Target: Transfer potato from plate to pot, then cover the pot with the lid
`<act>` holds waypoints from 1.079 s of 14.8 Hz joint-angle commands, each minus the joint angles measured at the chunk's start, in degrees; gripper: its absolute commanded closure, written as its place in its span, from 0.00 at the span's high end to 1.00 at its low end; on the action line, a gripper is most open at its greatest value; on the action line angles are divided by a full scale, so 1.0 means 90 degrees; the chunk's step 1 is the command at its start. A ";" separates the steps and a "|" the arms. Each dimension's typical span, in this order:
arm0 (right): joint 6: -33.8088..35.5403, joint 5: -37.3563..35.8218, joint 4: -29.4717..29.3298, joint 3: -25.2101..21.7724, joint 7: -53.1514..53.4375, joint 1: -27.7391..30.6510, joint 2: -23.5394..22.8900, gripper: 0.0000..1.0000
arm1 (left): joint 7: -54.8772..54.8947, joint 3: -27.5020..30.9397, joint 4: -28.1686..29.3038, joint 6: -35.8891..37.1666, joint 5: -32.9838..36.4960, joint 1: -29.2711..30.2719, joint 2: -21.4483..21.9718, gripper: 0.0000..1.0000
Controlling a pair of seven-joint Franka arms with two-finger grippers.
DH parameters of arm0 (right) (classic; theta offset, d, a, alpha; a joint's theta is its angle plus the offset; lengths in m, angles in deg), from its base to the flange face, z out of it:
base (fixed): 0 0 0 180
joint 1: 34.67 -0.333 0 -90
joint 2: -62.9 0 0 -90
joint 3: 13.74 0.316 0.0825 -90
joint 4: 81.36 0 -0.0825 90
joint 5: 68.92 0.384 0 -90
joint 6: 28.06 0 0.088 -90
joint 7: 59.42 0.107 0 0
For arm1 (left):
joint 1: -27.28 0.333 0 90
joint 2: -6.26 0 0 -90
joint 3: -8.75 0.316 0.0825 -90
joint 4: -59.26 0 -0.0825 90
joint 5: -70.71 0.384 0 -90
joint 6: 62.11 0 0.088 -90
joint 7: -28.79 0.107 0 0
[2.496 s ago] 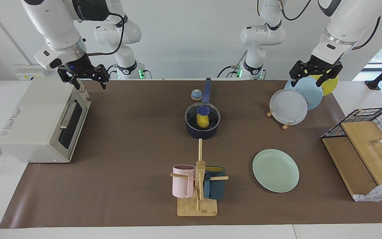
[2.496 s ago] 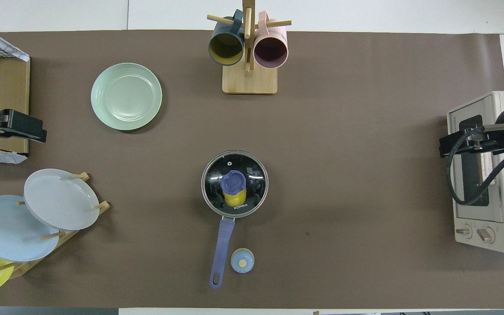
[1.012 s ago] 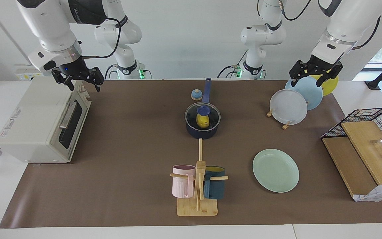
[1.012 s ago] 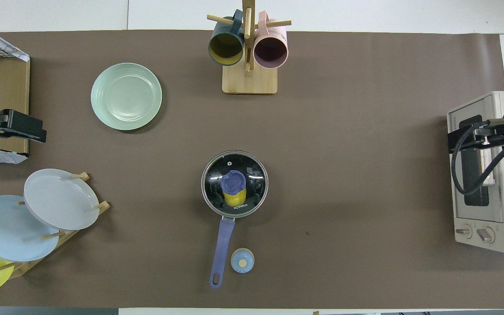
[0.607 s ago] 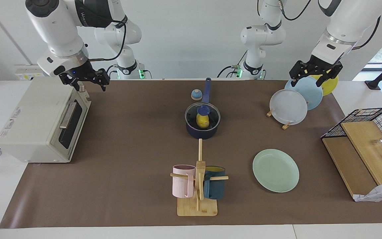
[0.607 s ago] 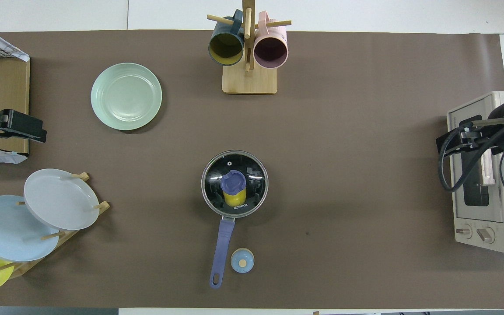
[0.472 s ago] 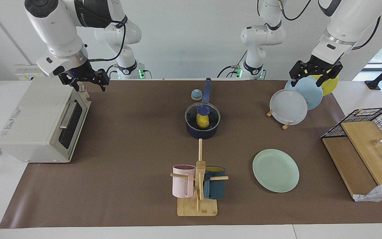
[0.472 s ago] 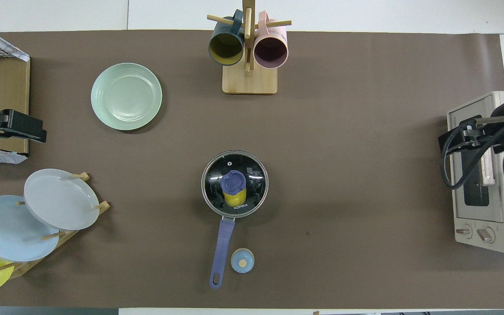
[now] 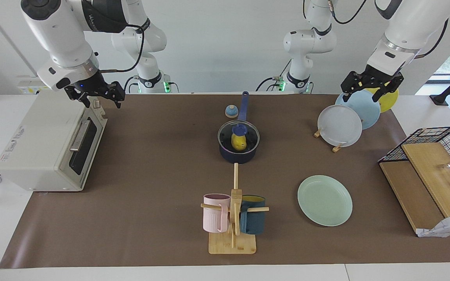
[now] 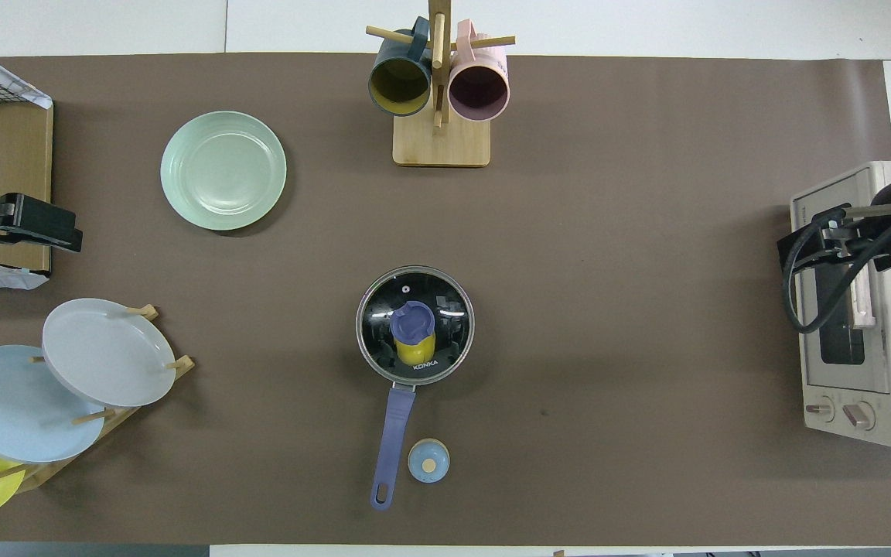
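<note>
With the lid (image 9: 238, 135) on, pot (image 9: 237, 153) holds potato (image 9: 238, 142) | plate (image 9: 324, 200) bare | left gripper (image 9: 371, 90), right gripper (image 9: 99, 96) apart

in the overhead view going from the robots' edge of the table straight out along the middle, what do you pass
small blue-topped bell → pot with its glass lid on and the potato inside → wooden mug stand holding a dark teal mug and a pink mug

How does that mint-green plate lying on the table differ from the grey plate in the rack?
The mint-green plate lies flat on the brown mat, alone; the grey plate stands tilted on edge in a wooden rack, overlapping a light blue plate. The mint-green one lies farther from the robots. Both are round, bare and look similar in size.
</note>
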 commanded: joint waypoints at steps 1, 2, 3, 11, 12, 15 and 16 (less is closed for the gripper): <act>0.0061 0.0106 -0.0147 0.0046 -0.0093 0.0111 -0.0089 1.00 | 0.0010 0.0053 0.0157 0.0036 -0.0050 -0.0018 0.0138 1.00; 0.0071 0.0116 -0.0147 0.0036 -0.0093 0.0101 -0.0089 1.00 | 0.0010 0.0053 0.0157 0.0036 -0.0050 -0.0018 0.0138 1.00; 0.0081 0.0145 -0.0147 0.0036 -0.0083 0.0101 -0.0089 1.00 | 0.0010 0.0053 0.0157 0.0036 -0.0050 -0.0018 0.0138 1.00; 0.0110 0.0155 0.0019 -0.0120 -0.0083 0.0033 0.0136 1.00 | 0.0010 0.0053 0.0157 0.0036 -0.0050 -0.0018 0.0138 1.00; 0.0100 0.0145 0.0009 -0.0120 -0.0083 0.0033 0.0136 1.00 | 0.0010 0.0053 0.0157 0.0036 -0.0050 -0.0018 0.0138 1.00; 0.0061 0.0155 0.0009 -0.0120 -0.0093 0.0033 0.0136 1.00 | 0.0010 0.0053 0.0157 0.0036 -0.0050 -0.0018 0.0138 1.00; 0.0052 0.0155 0.0009 -0.0120 -0.0073 0.0033 0.0136 1.00 | 0.0010 0.0053 0.0157 0.0036 -0.0050 -0.0018 0.0138 1.00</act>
